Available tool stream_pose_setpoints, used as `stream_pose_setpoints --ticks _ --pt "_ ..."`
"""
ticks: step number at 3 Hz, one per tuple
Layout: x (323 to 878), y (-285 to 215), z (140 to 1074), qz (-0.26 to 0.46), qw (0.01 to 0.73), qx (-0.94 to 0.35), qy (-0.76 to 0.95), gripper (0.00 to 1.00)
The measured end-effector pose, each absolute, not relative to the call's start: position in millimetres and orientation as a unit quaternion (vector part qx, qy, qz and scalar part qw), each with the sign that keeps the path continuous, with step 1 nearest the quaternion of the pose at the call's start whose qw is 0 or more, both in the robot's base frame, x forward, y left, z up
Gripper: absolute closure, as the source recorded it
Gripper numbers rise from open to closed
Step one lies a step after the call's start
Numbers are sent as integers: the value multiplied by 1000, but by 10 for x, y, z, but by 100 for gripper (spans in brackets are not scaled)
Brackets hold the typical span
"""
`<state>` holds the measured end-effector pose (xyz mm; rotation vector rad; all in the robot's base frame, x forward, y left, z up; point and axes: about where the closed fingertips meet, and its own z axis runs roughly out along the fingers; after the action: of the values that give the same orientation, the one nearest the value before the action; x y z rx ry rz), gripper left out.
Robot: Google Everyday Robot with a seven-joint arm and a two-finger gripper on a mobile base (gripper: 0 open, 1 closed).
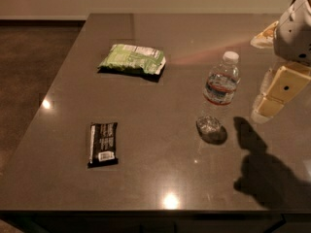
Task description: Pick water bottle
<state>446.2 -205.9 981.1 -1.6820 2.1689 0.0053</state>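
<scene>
Gripper (273,97) at the right edge of view, hanging above the table (160,178); wide open. Just to its left and apart from it, the water bottle (221,89), upright, white cap on, right of the table's middle. Dark shadow (265,171) on the tabletop in front of the gripper. Bare surface from the bottle to the front edge. Well left, a green snack bag (132,59) toward the back. Black wrapped bar (102,143) near the left edge.
</scene>
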Motion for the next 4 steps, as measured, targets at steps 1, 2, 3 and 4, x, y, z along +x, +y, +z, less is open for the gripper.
stream_pose_setpoints --ticks 1,2,3,4 --pt "4591 -1928 9793 49 248 -588 768 0" --pt "4711 -1770 9727 86 291 -573 762 0" --pt "4803 -1710 9599 113 311 -553 764 0" --pt "4857 -1660 9544 143 322 -539 765 17"
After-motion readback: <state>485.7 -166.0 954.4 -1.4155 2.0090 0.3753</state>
